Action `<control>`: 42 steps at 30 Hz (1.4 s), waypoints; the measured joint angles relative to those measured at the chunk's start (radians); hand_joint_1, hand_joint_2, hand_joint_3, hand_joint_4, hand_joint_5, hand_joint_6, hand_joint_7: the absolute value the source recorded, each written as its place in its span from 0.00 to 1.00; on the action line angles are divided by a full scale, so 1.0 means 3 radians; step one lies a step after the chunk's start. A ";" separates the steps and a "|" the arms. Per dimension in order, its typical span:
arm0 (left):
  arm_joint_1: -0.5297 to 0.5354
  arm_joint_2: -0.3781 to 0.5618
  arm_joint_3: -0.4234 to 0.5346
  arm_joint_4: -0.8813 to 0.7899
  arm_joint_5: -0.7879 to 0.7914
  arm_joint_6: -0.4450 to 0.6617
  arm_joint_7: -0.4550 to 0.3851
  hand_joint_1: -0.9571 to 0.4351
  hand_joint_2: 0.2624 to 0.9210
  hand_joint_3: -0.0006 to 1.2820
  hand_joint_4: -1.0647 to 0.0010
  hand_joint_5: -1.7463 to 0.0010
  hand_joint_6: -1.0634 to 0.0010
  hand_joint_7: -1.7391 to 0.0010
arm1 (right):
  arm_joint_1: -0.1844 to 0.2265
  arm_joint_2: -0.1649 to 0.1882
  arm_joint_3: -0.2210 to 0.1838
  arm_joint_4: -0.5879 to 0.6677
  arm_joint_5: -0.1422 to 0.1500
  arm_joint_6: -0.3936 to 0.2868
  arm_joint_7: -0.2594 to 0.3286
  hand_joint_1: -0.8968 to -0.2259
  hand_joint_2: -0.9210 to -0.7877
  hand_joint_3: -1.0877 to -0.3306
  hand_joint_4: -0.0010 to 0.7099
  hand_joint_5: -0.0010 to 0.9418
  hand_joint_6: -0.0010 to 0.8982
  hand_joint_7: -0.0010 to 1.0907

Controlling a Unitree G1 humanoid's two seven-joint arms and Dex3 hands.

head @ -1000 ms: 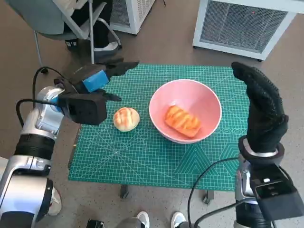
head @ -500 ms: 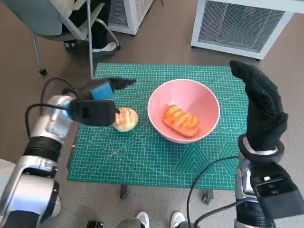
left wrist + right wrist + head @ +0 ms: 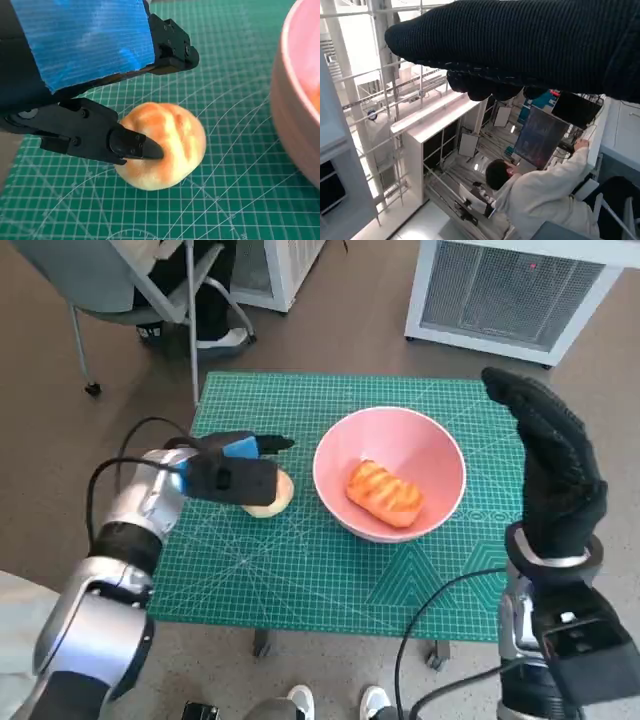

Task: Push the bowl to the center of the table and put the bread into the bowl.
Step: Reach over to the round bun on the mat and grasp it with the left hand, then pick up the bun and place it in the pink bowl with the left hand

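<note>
The left hand is closing on the round bread roll, having advanced from the mat's 9 o'clock edge over the last second. In the left wrist view one fingertip is touching the roll's crust while the upper finger is arching above it; the fingers are apart, not yet clamped. The roll is lying on the green cutting mat, just beside the pink bowl at its 9 o'clock. The bowl is sitting near table centre and already containing an orange glazed bread. The right hand is standing raised at the bowl's 3 o'clock, fingers extended together, holding nothing. Judgement: the push appears done; grasping is beginning.
</note>
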 measured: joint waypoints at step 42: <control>-0.0034 0.0326 0.0466 -0.0961 -0.0244 -0.0557 0.0596 0.69 1.00 0.06 0.34 0.34 0.43 0.32 | 0.0044 -0.0011 0.0000 -0.0028 0.0039 0.0013 -0.0001 0.73 0.00 0.75 0.61 0.01 0.12 0.65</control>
